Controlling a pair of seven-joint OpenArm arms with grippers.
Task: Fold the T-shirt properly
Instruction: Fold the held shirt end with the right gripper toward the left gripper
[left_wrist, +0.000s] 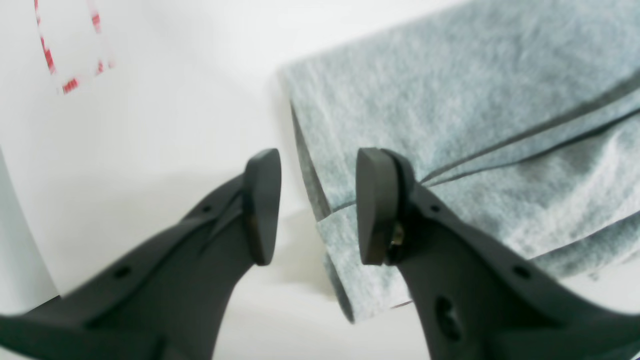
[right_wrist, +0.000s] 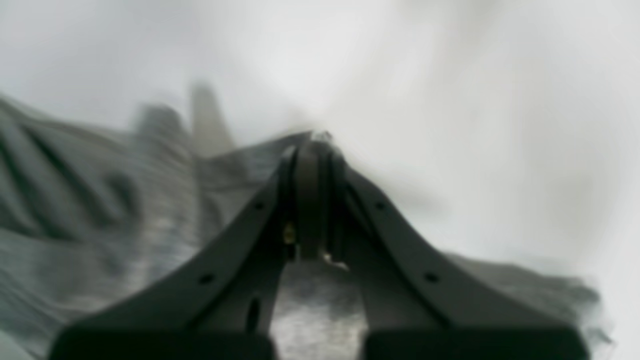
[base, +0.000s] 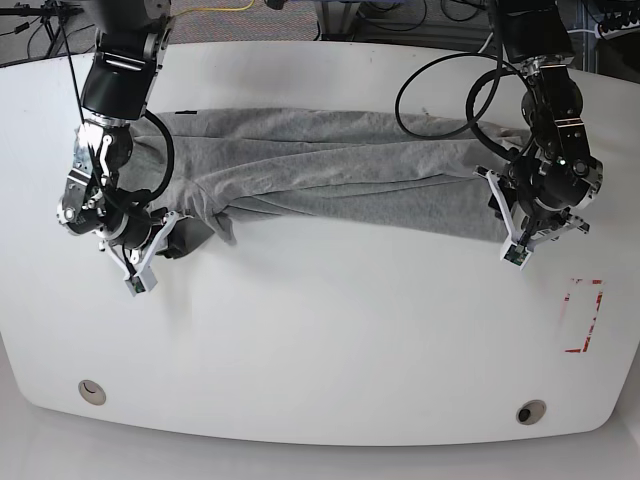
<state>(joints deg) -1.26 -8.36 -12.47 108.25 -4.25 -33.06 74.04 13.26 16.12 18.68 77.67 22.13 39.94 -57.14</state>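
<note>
While the T-shirt (base: 330, 165) lies as a long band across the bench (base: 320, 340), folding looks roughly half done. At its ends, the right gripper (right_wrist: 312, 150) is clamped on cloth, and the left gripper (left_wrist: 317, 207) stands part-open, empty.

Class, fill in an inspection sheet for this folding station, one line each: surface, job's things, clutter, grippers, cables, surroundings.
Surface: white table, red dashed rectangle near one edge, two round holes along the near edge.
Job's things: grey T-shirt stretched lengthwise, partly folded, bunched at the right arm's end.
Clutter: nothing seen.
Grippers: right gripper shut on the T-shirt; left gripper open, fingers astride the shirt's folded corner, no grip.
Cables: black cables loop off the left arm over the table.
Surroundings: more wiring and equipment beyond the far edge, unclear.
</note>
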